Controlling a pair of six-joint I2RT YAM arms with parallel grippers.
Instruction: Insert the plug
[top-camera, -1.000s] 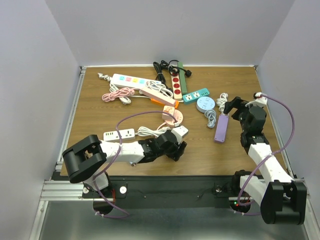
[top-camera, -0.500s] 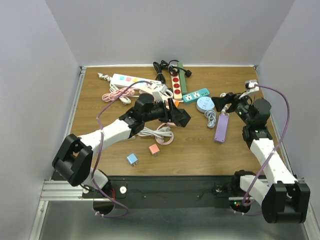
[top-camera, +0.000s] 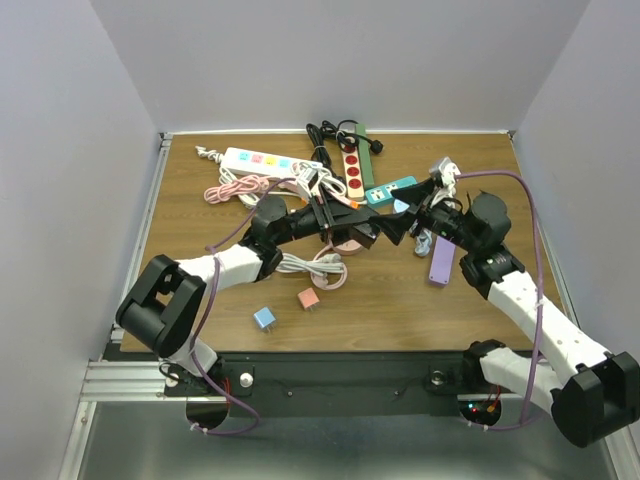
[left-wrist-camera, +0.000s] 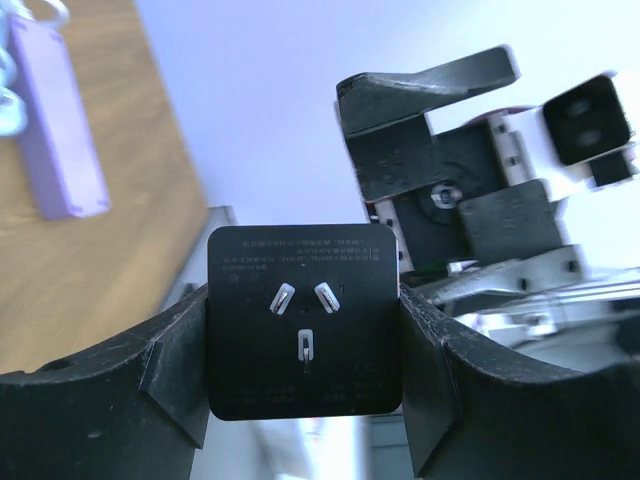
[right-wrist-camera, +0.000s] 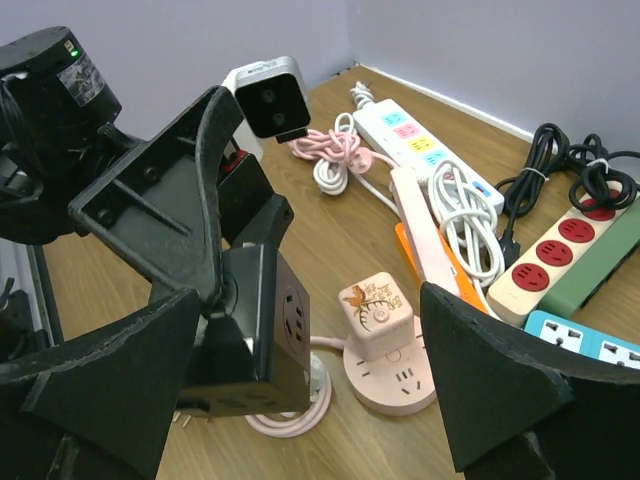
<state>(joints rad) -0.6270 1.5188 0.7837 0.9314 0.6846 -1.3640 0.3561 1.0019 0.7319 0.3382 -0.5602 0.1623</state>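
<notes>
Hanging above the desk (top-camera: 190, 225), the left gripper (left-wrist-camera: 303, 365) is clamped on a black plug (left-wrist-camera: 300, 270), prongs facing its camera. The right gripper (right-wrist-camera: 308, 320) gapes wide and empty, just beside the plug.

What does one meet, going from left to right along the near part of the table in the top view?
Blue cube adapter → pink cube adapter → purple power strip.
</notes>
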